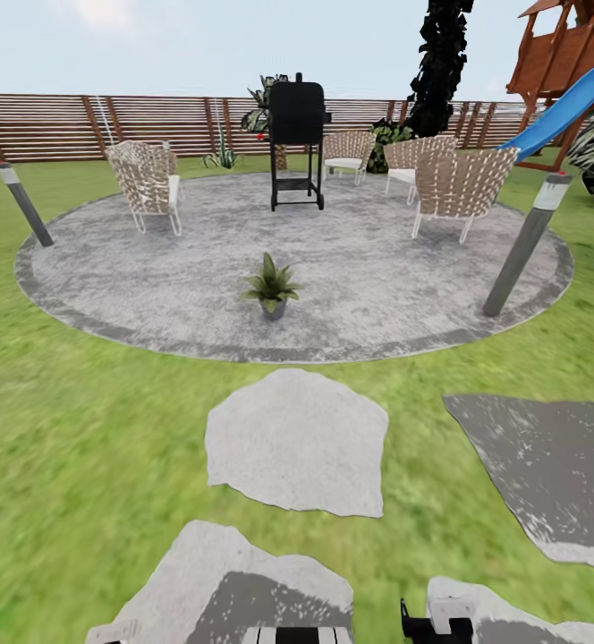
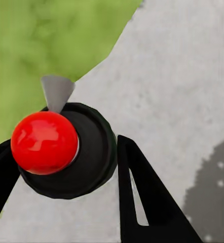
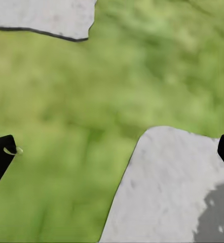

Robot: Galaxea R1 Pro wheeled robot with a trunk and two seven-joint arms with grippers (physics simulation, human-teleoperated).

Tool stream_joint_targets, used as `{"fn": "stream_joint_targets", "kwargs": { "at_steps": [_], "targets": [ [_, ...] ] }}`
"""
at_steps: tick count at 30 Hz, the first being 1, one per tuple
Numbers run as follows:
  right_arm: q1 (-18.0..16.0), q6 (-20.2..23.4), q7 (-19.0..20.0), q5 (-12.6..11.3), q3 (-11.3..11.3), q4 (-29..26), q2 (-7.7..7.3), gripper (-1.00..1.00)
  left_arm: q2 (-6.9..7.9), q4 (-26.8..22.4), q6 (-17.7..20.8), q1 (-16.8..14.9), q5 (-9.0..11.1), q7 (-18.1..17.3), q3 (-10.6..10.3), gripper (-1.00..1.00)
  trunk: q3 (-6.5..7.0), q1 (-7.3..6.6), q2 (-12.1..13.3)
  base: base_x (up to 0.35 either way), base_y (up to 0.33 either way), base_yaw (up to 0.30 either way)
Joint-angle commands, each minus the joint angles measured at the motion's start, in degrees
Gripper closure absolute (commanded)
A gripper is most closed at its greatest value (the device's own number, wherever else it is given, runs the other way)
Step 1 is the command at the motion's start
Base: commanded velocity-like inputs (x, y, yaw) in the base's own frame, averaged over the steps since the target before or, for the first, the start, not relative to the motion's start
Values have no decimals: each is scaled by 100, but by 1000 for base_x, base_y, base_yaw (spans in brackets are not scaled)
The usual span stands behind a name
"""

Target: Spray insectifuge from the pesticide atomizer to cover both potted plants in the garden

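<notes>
In the left wrist view the pesticide atomizer (image 2: 44, 142) is seen from above: a glossy red top on a round dark body. My left gripper (image 2: 66, 169) is shut on it, one black finger on each side, above a grey stepping stone (image 2: 178, 76) at the lawn's edge. My right gripper (image 3: 113, 152) is open with nothing in it, hanging over grass and another stone (image 3: 168, 187). One potted plant (image 1: 271, 288), a low rosette of pointed green leaves in a small dark pot, stands at the near part of the round paved patio (image 1: 377, 286), straight ahead.
Stepping stones (image 1: 295, 440) lead across the lawn to the patio. On it stand a black grill (image 1: 297, 134) and wicker chairs (image 1: 149, 183). Grey bollard lamps (image 1: 522, 246) (image 1: 25, 204) flank it. A slatted fence (image 1: 82, 125) runs behind, with a blue slide (image 1: 570, 107) at the right.
</notes>
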Motion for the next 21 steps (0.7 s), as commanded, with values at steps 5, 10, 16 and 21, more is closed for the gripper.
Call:
{"fn": "stream_joint_targets", "kwargs": {
  "at_steps": [5, 10, 16, 21],
  "targets": [
    [-4, -13, -27, 61, -36, 7, 0, -100, -1, 3, -20, -3, -52, -31, 52, 100, -4, 2, -1, 307, -160, 0],
    [-6, -13, -19, 68, -34, 7, 7, -100, -1, 3, -20, -3, -52, -31, 51, 100, -4, 2, -1, 303, -177, 0],
    [-7, -13, -19, 70, -30, 7, 9, -100, -1, 3, -20, -3, -52, -31, 52, 100, -4, 2, -1, 303, -184, 0],
    [-4, -13, -20, 69, -29, 7, 22, -100, -1, 3, -20, -3, -52, -31, 51, 100, -4, 2, -1, 303, -184, 160]
  ]
}}
